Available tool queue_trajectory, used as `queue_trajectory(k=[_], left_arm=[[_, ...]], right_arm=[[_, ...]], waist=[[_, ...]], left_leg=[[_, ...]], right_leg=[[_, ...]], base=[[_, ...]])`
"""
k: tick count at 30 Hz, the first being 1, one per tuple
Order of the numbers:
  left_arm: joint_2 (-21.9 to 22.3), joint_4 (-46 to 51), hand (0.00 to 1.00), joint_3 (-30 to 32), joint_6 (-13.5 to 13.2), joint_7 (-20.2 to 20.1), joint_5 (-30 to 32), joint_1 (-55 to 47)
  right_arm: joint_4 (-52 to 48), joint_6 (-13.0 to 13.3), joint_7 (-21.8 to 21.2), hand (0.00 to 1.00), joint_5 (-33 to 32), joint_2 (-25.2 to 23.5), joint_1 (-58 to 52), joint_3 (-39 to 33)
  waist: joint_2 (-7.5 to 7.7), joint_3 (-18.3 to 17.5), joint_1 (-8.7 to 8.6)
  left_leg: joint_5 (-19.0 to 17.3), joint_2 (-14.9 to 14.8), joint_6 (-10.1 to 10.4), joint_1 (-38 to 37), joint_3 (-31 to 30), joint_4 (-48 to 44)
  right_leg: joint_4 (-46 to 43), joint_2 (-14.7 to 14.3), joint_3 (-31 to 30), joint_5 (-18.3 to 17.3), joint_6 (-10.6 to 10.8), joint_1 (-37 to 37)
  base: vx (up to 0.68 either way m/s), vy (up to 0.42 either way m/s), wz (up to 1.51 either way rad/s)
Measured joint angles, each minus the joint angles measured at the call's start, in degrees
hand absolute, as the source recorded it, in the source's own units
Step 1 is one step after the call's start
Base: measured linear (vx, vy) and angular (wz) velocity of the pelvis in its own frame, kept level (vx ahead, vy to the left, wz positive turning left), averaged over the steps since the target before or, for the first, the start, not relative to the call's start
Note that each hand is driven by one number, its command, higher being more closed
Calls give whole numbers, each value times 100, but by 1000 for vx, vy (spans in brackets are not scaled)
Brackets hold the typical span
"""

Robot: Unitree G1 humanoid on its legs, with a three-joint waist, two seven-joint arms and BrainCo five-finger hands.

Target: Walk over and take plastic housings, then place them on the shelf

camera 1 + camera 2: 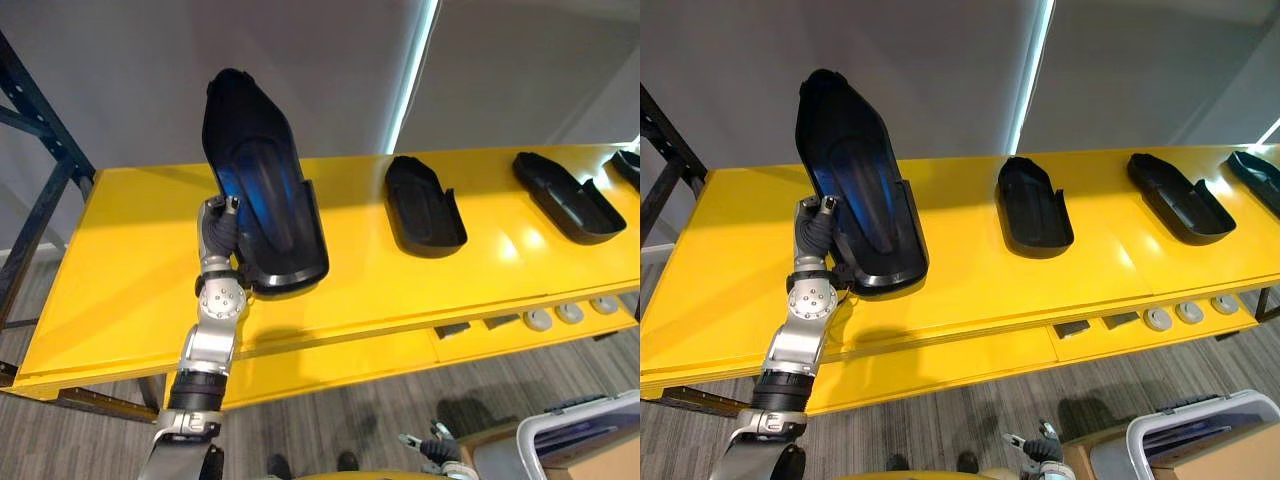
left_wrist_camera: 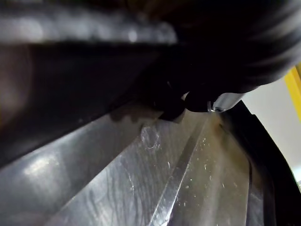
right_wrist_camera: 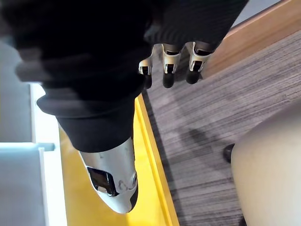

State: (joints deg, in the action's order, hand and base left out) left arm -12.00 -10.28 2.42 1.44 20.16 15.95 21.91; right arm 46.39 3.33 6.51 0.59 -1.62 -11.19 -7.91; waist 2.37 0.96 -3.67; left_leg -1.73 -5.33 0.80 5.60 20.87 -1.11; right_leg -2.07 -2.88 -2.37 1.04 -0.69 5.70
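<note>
The plastic housing stands tilted over the yellow shelf, our left hand gripping its edge. Our right hand hangs relaxed and empty.

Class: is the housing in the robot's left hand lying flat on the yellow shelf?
No, the left hand holds the housing tilted steeply, top end raised.

A long glossy black plastic housing is tilting steeply above the yellow shelf; three more black housings are lying open-side up along it.
</note>
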Motion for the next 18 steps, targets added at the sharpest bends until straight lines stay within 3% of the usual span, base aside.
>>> queue_trajectory(k=[12,18], left_arm=[[-79,-528,100,115,308,-31,6,581],[-329,-625,100,287,363,-261,87,637]], right_arm=[[-313,3,-41,0,-2,9,-5,4],[-421,5,-53,0,-3,10,-7,11]], waist=[[-52,249,115],[-70,342,133]], left_leg=[[-147,-224,6,471,108,-434],[-167,-343,24,726,113,-733]], right_leg=[[35,-113,-242,239,1,301],[136,-158,-284,271,-47,375]], base=[[-51,0,-6],[-49,-48,-2]])
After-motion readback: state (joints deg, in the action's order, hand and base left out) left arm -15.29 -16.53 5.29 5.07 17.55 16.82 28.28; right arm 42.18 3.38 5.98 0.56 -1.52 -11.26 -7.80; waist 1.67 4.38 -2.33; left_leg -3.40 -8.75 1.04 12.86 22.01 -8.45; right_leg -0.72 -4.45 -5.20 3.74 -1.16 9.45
